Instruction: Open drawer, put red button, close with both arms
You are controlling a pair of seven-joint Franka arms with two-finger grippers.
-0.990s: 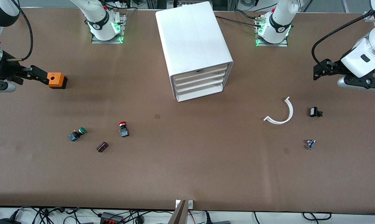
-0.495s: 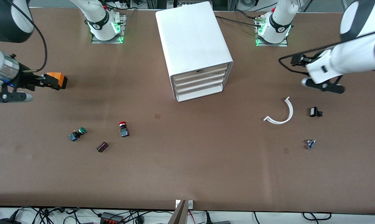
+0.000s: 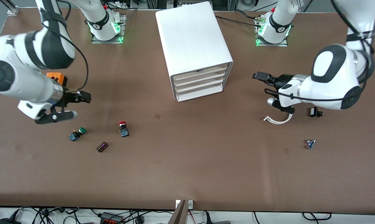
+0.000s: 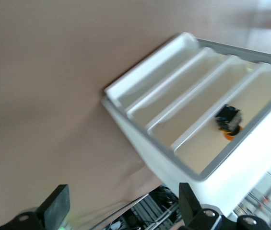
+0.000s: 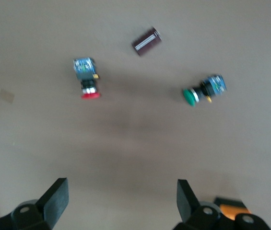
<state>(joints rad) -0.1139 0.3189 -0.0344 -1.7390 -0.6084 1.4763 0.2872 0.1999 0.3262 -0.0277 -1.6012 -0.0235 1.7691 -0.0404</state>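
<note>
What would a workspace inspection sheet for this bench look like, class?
Surface: brown table, no spills seen.
Job's things: cabinet drawers all shut; red button on table, toward the right arm's end.
Clutter: green button, dark block, orange cube, white curved strip, two small parts.
Grippers: left gripper open, beside the cabinet; right gripper open, above the buttons.
Cables: black cable beside the cabinet.
Surroundings: wiring below table edge.

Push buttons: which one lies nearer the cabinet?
The red button. The green button lies farther toward the right arm's end of the table from the cabinet.
</note>
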